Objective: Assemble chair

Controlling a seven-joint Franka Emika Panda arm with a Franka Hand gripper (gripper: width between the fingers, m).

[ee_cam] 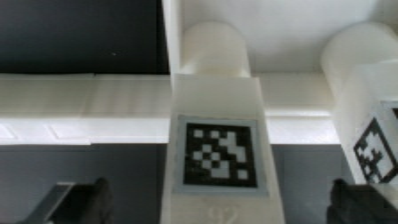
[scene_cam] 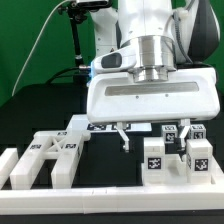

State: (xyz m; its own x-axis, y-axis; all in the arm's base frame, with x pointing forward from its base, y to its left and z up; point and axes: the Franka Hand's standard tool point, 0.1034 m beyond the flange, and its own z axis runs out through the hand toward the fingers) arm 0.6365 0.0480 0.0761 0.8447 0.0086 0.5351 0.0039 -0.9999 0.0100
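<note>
Two upright white chair bars with black-and-white tags stand side by side at the exterior view's right, one [scene_cam: 155,158] under my gripper [scene_cam: 146,134] and one [scene_cam: 196,152] beside it. In the wrist view the nearer bar [ee_cam: 219,120] runs between my dark fingers [ee_cam: 75,200], with a gap on each side. My gripper [ee_cam: 219,208] is open and touches nothing. The second bar [ee_cam: 365,110] stands just beside it. More tagged white chair parts [scene_cam: 52,152] lie grouped at the exterior view's left.
A white rail [scene_cam: 18,166] edges the black table at the front. In the wrist view a white band [ee_cam: 89,105] runs across behind the bars. The big white arm body [scene_cam: 150,95] hangs low over the middle and hides the table behind it.
</note>
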